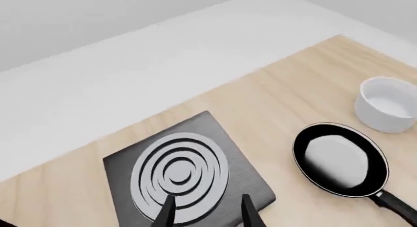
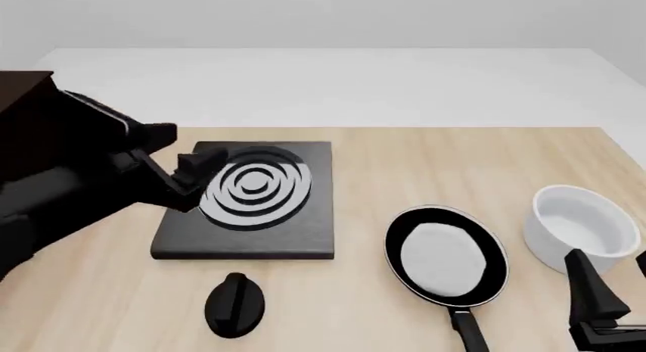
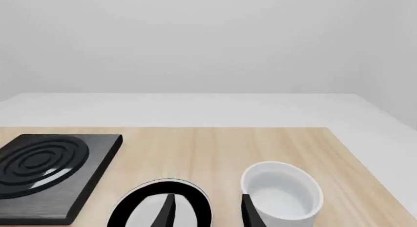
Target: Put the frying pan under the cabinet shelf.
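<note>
The frying pan (image 2: 444, 255), black with a pale grey inside, lies on the wooden table at right of centre, its handle pointing toward the near edge. It also shows in the left wrist view (image 1: 339, 157) and partly in the right wrist view (image 3: 134, 205). A corner of the dark brown cabinet (image 2: 23, 87) shows at the far left, mostly behind my left arm; its shelf cannot be made out. My left gripper (image 2: 195, 176) is open and empty over the left side of the ringed plate. My right gripper (image 2: 616, 282) is open and empty, near the table's front edge, right of the pan.
A black square plate with grey rings (image 2: 253, 208) lies left of centre. A white deep bowl (image 2: 580, 227) stands right of the pan. A small black knob-like object (image 2: 234, 303) lies near the front edge, in front of the plate.
</note>
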